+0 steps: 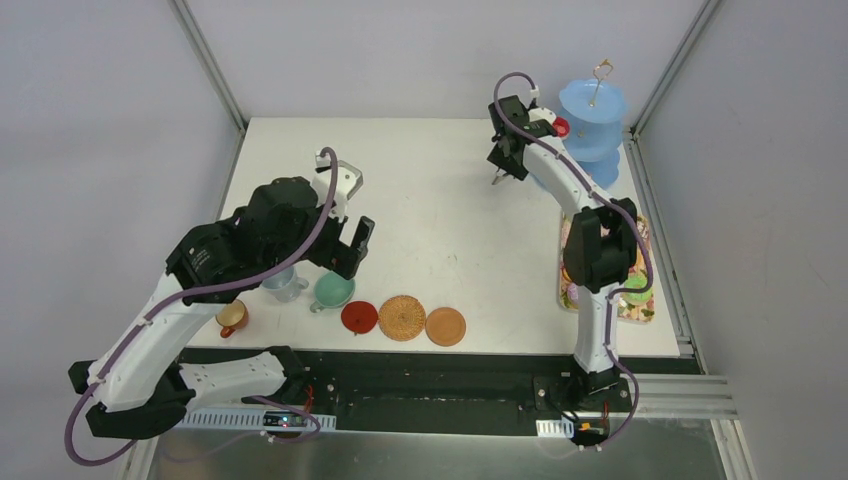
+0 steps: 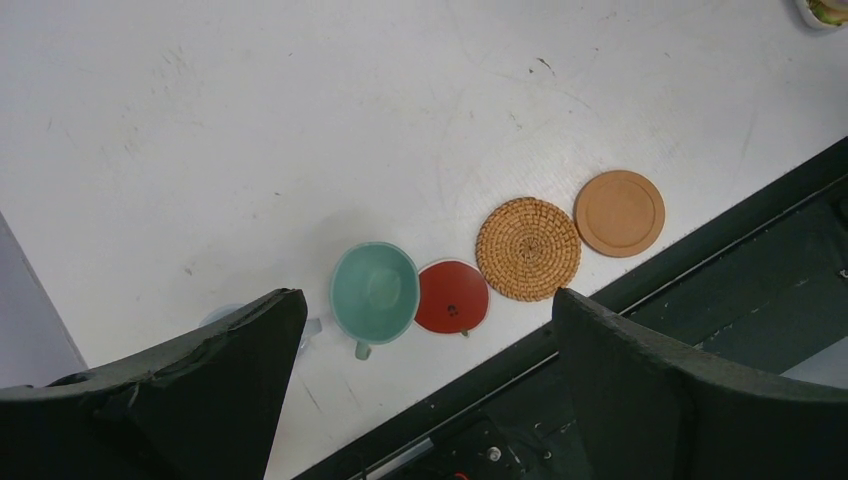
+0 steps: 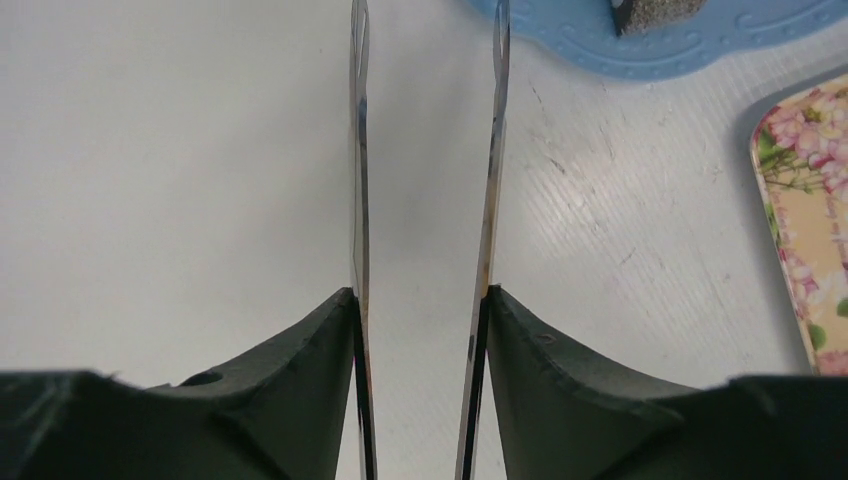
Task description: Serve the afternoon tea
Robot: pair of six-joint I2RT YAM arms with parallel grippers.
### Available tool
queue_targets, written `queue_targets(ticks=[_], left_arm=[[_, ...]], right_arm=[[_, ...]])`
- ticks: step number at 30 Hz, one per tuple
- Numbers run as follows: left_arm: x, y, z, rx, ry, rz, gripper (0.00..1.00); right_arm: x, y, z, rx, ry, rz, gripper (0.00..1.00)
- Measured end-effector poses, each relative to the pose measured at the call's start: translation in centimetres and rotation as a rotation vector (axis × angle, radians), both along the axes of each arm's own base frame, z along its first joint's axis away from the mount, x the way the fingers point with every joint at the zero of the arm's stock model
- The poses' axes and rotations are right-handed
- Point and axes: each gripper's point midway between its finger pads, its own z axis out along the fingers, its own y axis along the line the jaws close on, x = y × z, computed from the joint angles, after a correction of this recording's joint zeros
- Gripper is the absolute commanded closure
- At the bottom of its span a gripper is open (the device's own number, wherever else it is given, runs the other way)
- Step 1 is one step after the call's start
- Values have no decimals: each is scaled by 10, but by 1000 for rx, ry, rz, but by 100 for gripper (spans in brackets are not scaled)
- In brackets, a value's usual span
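Note:
Near the front left stand the three cups: mint green (image 1: 333, 291) (image 2: 374, 292), grey-blue (image 1: 283, 285) and orange (image 1: 232, 317). To their right lie a red coaster (image 1: 359, 316) (image 2: 452, 297), a woven coaster (image 1: 402, 317) (image 2: 528, 248) and a tan coaster (image 1: 445, 326) (image 2: 619, 213). My left gripper (image 1: 348, 258) (image 2: 425, 300) hangs open above the mint cup and red coaster, holding nothing. The light-blue stand (image 1: 592, 120) (image 3: 650, 40) rises at the back right. Beside it my right gripper (image 1: 505, 165) (image 3: 420, 292) holds the metal tongs (image 3: 357, 150), and nothing shows between their blades.
The floral tray (image 1: 640, 300) (image 3: 805, 200) lies along the right edge, largely hidden by the right arm. A dark speckled piece (image 3: 655, 12) sits on the stand's bottom tier. A black rail (image 2: 700, 260) runs along the table's front edge.

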Motion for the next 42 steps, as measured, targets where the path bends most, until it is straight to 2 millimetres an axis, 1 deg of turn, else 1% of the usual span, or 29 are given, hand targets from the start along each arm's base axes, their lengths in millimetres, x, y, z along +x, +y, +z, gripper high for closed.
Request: queue_targets(ticks=[6, 9, 10, 13, 16, 18, 23, 24, 26, 28, 31, 34, 42], left_arm=[[-4, -1, 3, -27, 3, -13, 0], [-8, -3, 5, -45, 7, -24, 0], [-9, -3, 6, -52, 7, -29, 0], [-13, -1, 9, -67, -1, -39, 0], [-20, 4, 12, -85, -17, -45, 0], [-22, 7, 12, -93, -20, -46, 0], [-23, 4, 11, -101, -9, -51, 0], [-22, 2, 10, -99, -4, -50, 0], [-19, -3, 6, -85, 15, -51, 0], [-14, -10, 6, -74, 28, -54, 0], [-9, -20, 3, -65, 42, -64, 0], [-8, -21, 1, -60, 50, -67, 0], [-10, -20, 4, -72, 38, -68, 0]], right_arm=[[-38, 15, 27, 48, 3, 62, 50], [-70, 17, 40, 80, 15, 100, 50], [-86, 17, 45, 93, 21, 114, 50], [-117, 7, 59, 118, 27, 119, 51], [-152, -16, 74, 144, 29, 82, 51], [-169, -34, 82, 162, 20, 39, 51], [-219, -100, 99, 209, -26, -137, 50], [-230, -112, 100, 214, -38, -173, 50], [-254, -129, 98, 219, -40, -225, 50], [-272, -136, 90, 220, -17, -251, 50], [-295, -143, 72, 207, 51, -283, 50], [-309, -149, 59, 193, 117, -318, 50], [-331, -152, 50, 232, 164, -433, 50]])
